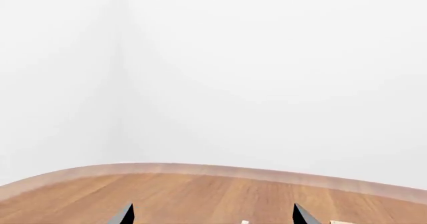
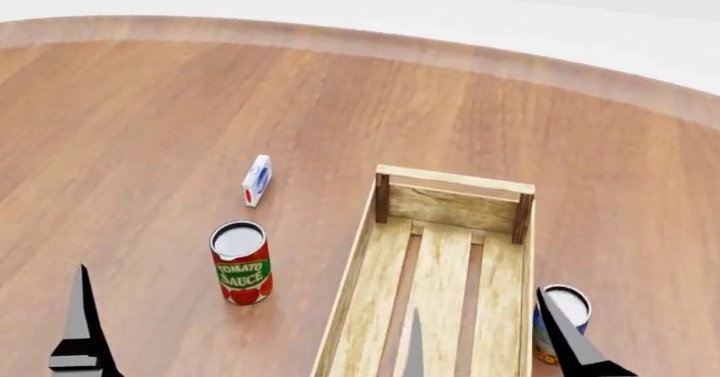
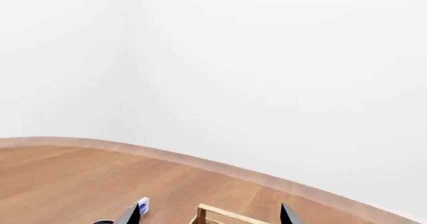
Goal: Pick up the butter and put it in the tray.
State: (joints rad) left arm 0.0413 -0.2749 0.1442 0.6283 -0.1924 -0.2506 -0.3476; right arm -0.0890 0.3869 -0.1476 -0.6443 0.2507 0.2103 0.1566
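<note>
The butter is in view. The tray, a long crate of pale wooden slats with darker corner posts, lies in the lower middle of the head view, and it is empty. Its far end also shows in the right wrist view. My right gripper is open, with its fingers spread above the tray's near part. My left gripper is open and empty over bare wood. Only one of its fingers shows in the head view, at the lower left.
A tomato sauce can stands left of the tray. The butter, a tiny white-blue-red carton, stands beyond it and also shows in the right wrist view. Another can stands right of the tray, partly behind my right finger. The wooden surface ends at a white wall.
</note>
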